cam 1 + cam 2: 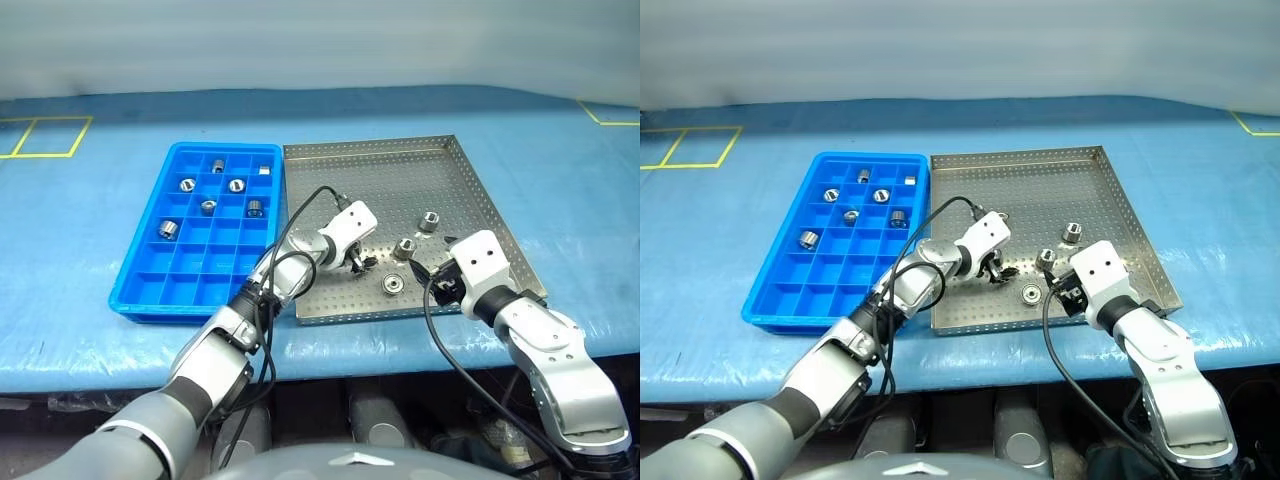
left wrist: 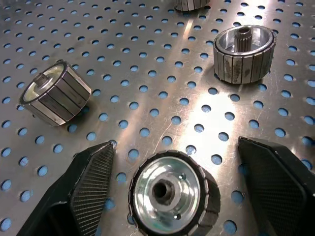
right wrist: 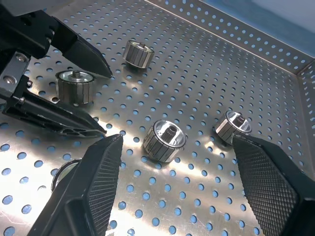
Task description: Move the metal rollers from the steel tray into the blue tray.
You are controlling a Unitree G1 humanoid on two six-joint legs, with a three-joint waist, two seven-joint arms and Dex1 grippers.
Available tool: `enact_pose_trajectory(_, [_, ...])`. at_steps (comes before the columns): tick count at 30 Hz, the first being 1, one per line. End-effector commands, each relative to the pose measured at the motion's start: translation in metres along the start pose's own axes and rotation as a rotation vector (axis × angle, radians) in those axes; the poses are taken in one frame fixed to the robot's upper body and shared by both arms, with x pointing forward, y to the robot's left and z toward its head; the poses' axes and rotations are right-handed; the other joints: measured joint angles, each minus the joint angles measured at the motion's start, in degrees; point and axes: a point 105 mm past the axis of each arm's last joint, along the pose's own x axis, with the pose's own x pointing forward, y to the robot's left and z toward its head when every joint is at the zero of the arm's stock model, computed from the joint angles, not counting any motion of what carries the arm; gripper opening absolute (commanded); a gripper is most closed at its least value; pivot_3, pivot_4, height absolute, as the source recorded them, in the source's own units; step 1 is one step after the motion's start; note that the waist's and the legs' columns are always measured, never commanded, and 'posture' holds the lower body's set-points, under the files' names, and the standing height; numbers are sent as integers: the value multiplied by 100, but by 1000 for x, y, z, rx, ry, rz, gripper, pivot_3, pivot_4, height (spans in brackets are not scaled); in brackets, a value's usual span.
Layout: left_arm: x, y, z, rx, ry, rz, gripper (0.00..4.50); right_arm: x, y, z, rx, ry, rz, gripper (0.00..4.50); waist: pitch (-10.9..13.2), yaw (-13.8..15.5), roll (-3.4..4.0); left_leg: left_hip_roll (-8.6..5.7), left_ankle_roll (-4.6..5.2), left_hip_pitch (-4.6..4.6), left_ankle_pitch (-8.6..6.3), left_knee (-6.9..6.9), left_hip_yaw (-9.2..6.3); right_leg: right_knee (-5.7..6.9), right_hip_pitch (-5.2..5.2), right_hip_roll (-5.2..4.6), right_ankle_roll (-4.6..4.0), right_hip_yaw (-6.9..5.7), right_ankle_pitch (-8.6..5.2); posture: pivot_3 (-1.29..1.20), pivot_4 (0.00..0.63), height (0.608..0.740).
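Bright, mirror-polished metal on the rollers (image 2: pixel 170 196), faces glossy, sides ribbed with dull scuffed segments. Brushed, reflective perforated sheet metal for the steel tray (image 1: pixel 400 170). Beside the steel tray, smooth glossy plastic on the blue tray (image 1: pixel 150 270). Matt black, finely cross-hatched texture on the fingers (image 3: pixel 93 182).

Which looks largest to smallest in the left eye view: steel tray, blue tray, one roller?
1. steel tray: largest.
2. blue tray: narrower, clearly less area.
3. metal roller on the steel tray floor: far the smallest.
No close calls.
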Motion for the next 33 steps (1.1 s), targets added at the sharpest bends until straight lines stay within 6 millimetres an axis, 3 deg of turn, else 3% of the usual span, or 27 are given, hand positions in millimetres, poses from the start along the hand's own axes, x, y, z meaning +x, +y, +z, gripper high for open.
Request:
enact_pose_trajectory(1, [-2, 4, 12, 1, -37, 16, 4311, 0, -5, 7, -12, -33, -29, 3725, 0, -10, 0, 0, 0, 0, 0, 0, 0, 0, 0, 0, 0, 0, 0, -206, 150, 740])
enact_pose_trajectory(4, [-4, 5, 14, -4, -46, 17, 3610, 1, -7, 7, -14, -33, -46, 3725, 0, -12, 0, 0, 0, 0, 0, 0, 0, 0, 0, 0, 0, 0, 0, -201, 150, 740])
enact_pose_trajectory(9, [-7, 11, 18, -5, -57, 35, 1917, 3, -8, 10, -21, -42, -50, 3725, 0, -12, 0, 0, 0, 0, 0, -1, 0, 0, 0, 0, 0, 0, 0, -194, 150, 740])
enact_pose_trajectory(21, [-10, 13, 16, -26, -55, 28, 1917, 8, -4, 14, -30, -57, -31, 3725, 0, -9, 0, 0, 0, 0, 0, -1, 0, 1, 0, 0, 1, 0, 0, -188, 150, 740])
enact_pose_trajectory(23, [-11, 12, 18, -36, -68, 18, 1747, 8, -3, 14, -31, -58, -30, 3725, 0, -10, 0, 0, 0, 1, 0, -1, 0, 1, 0, 0, 1, 0, 1, -188, 150, 740])
enact_pose_trajectory(33, [-26, 18, 33, -140, -150, 2, 1740, 11, -1, 14, -34, -63, -12, 3725, 0, -8, 0, 0, 0, 1, 0, -1, -1, 1, 0, 0, 2, 0, 1, -180, 150, 740])
